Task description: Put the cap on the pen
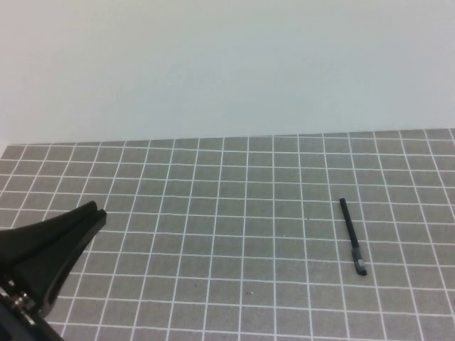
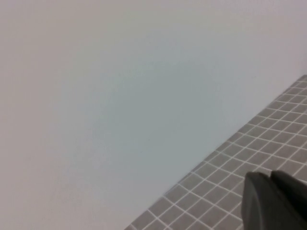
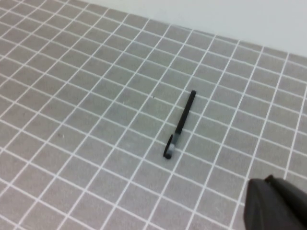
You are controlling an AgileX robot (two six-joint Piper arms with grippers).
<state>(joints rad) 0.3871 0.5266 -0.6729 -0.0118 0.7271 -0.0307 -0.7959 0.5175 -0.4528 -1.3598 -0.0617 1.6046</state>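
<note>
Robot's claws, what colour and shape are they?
The left gripper at the table's near left is matte black, with long flat tapering fingers and a metal screw near its base. The right gripper shows only as a rounded black corner.

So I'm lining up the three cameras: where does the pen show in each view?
High view: the pen lies on the grid mat's right side, far from the left gripper at lower left.
Left wrist view: no pen; only mat, wall and the left gripper.
Right wrist view: the pen lies near the centre.
Shared landmark: the white grid lines. The right gripper shows only in its own wrist view.
</note>
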